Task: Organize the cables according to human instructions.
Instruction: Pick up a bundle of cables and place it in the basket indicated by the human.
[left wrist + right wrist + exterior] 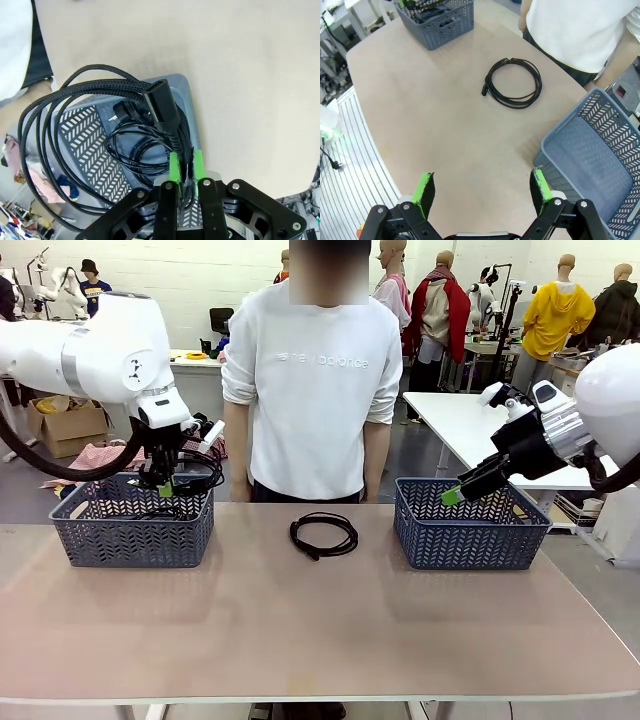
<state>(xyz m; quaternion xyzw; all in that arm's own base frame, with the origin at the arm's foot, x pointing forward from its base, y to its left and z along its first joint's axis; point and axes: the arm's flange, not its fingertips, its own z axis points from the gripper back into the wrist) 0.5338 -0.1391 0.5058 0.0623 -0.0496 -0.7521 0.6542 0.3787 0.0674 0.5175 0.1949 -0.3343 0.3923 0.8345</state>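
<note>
Two green pads [173, 167] of the left gripper [184, 161] are pinched narrow on a braided cable [60, 100], with its coil hanging over the left basket [82, 132]. A thinner cable [132, 150] lies inside.

To do the drop well:
- Lower until the coil sags within the walls.
- Bring the dangling plug [159, 105] over the floor.
- Part the fingers only then, since a loop draped on the rim could drag the coil out.

The right gripper [481, 176] stands wide and empty above the right basket [600, 160]. A third cable [323, 535] lies on the table [300, 630] between the baskets, in front of the person [315, 390].
</note>
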